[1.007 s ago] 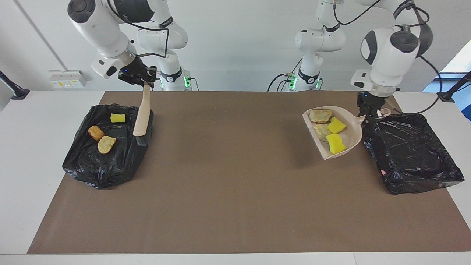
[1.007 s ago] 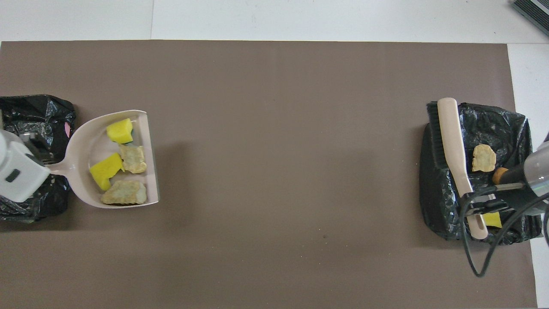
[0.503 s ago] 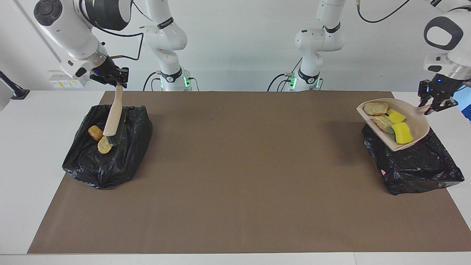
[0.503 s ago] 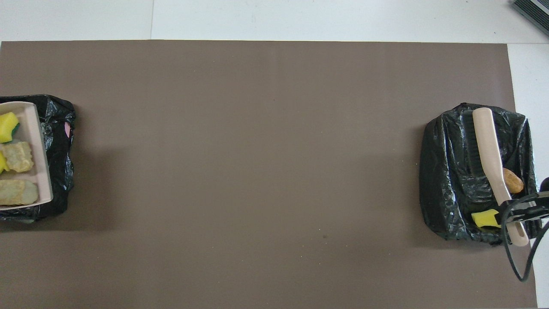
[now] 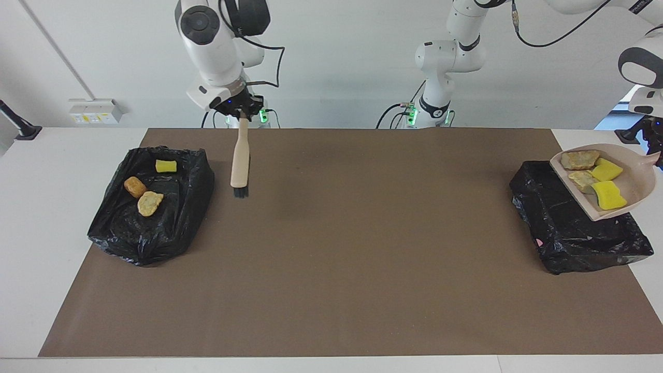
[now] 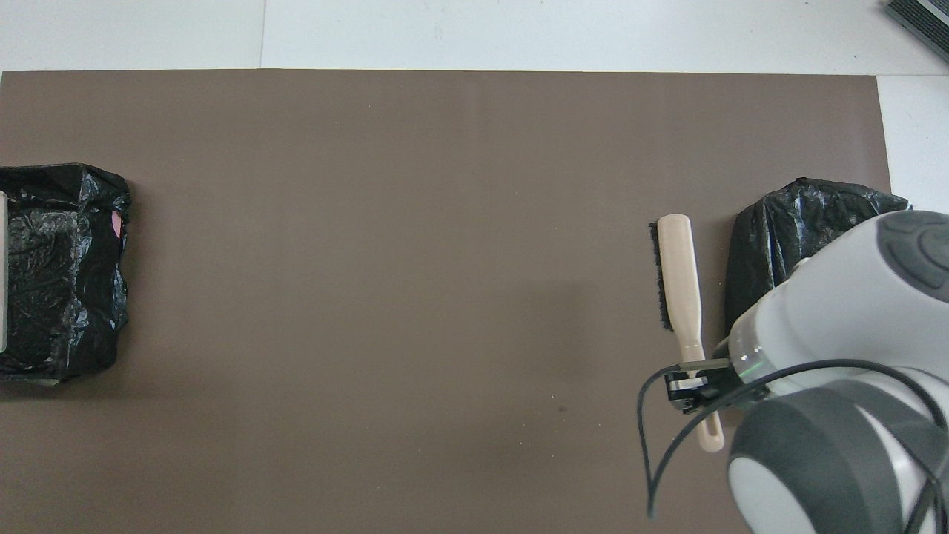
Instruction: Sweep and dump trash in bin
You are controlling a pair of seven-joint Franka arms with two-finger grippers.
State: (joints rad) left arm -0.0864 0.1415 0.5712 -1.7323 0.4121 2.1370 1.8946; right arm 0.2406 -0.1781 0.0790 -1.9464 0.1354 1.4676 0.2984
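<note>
Bench: your brown mat (image 5: 331, 248) covers it.
Left gripper (image 5: 653, 151): clamps dustpan (image 5: 629, 186) over a black bin (image 5: 575, 233); four trash bits (image 5: 607, 196) inside.
Right gripper (image 5: 241, 113): clamps brush (image 5: 240, 160) over the mat.

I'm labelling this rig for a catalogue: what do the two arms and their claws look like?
Both arms are glossy white with rounded dark grey joint caps and loose black cables. Green lights glow at their bases. The right claw and left claw are small, black and boxy.
</note>
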